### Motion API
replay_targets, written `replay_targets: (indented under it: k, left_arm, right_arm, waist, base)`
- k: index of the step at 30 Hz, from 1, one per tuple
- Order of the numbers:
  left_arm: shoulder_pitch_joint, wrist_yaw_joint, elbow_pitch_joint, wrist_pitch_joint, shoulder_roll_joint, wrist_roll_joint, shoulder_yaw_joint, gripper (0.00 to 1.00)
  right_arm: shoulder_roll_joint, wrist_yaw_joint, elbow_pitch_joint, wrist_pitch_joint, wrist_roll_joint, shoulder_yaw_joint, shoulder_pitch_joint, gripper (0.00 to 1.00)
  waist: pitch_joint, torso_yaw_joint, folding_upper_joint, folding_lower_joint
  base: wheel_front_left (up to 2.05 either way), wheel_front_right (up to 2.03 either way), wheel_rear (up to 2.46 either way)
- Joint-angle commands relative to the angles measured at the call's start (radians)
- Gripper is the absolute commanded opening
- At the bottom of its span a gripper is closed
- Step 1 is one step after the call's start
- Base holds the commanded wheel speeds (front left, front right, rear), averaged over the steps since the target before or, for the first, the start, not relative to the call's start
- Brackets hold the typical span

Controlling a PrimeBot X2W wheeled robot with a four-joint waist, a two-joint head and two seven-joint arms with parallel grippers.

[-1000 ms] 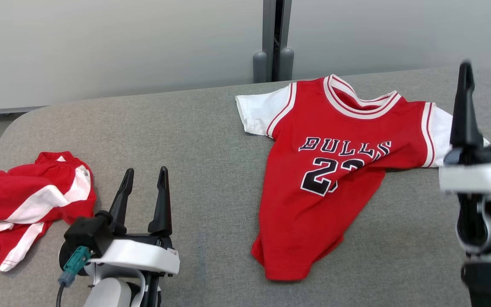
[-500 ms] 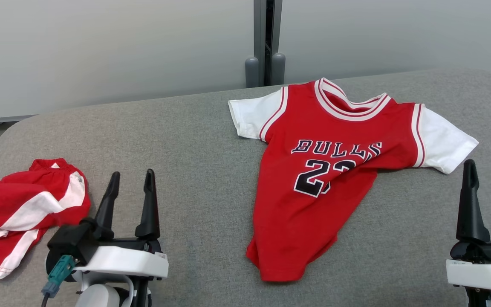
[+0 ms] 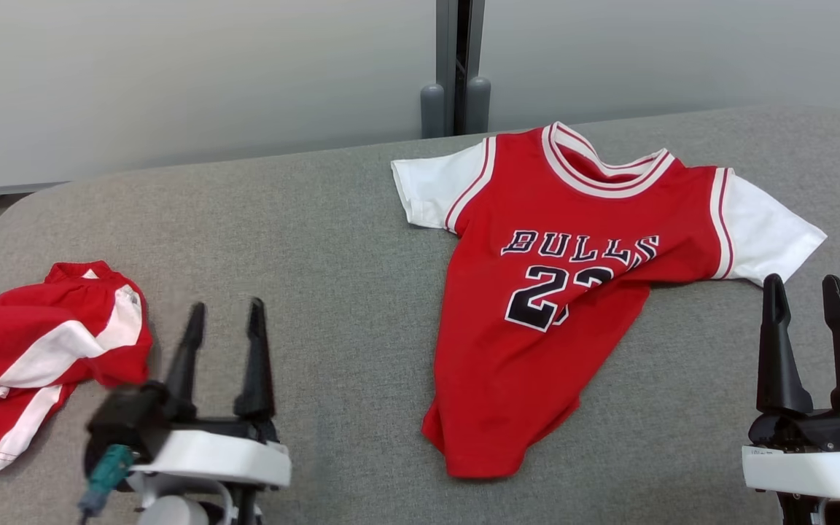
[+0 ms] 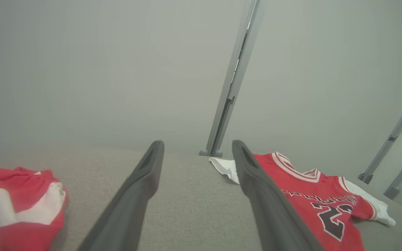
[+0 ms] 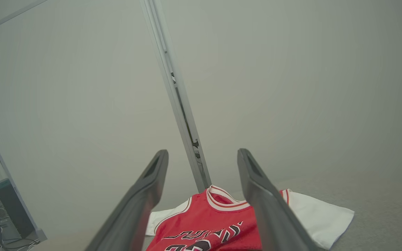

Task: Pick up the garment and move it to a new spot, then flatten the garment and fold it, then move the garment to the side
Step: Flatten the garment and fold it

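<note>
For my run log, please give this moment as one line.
left claw: open, empty | right claw: open, empty | jersey: laid out on grey surface, unfolded | other red garment: crumpled, far left

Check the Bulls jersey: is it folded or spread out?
Spread out, not folded: the jersey lies face up on the grey surface, both white sleeves out. A crease crosses the number, so not fully flat.
</note>
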Motion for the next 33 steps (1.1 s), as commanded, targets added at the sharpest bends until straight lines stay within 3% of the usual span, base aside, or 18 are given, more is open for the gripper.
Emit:
replay_targets:
  k: [1,5,12,17,21,26,33]
  left_arm:
    - [-0.006,-0.021,0.034,-0.002,0.002,-0.006,-0.032,1.00]
    - [-0.053,-0.092,0.166,-0.001,0.004,0.005,-0.138,1.00]
    - [-0.136,-0.144,0.309,0.107,0.015,-0.029,-0.286,1.00]
    - [-0.188,-0.148,0.315,0.219,0.087,-0.131,-0.455,1.00]
    - [-0.225,-0.148,0.297,0.247,0.146,-0.195,-0.555,1.00]
    - [-0.260,-0.148,0.310,0.269,0.182,-0.244,-0.629,1.00]
    - [-0.300,-0.148,0.337,0.239,0.183,-0.282,-0.683,1.00]
  right_arm:
    - [-0.005,0.000,-0.001,-0.002,0.000,0.000,-0.010,1.00]
    - [-0.005,0.000,0.002,-0.002,0.004,0.004,-0.019,1.00]
    - [-0.005,0.000,0.003,-0.002,0.013,0.010,-0.038,1.00]
    - [-0.005,0.000,0.005,-0.002,0.022,0.012,-0.049,1.00]
    - [-0.005,0.000,0.009,-0.002,0.030,0.010,-0.053,1.00]
    - [-0.005,0.000,0.008,-0.002,0.032,0.013,-0.058,1.00]
    - [-0.005,0.000,0.010,-0.002,0.036,0.012,-0.072,1.00]
  waist:
    - [0.010,-0.002,-0.0001,0.0000]
    - [0.039,-0.010,-0.0001,0.0000]
    - [0.081,-0.031,-0.0001,0.0000]
    - [0.107,-0.051,-0.0001,0.0000]
    - [0.120,-0.060,-0.0001,0.0000]
    - [0.131,-0.068,-0.0001,0.0000]
    - [0.145,-0.071,-0.0001,0.0000]
  base:
    - [0.00,0.00,0.00]
    - [0.00,0.00,0.00]
    - [0.00,0.00,0.00]
    - [0.00,0.00,0.00]
    - [0.00,0.00,0.00]
    - [0.00,0.00,0.00]
    - [0.00,0.00,0.00]
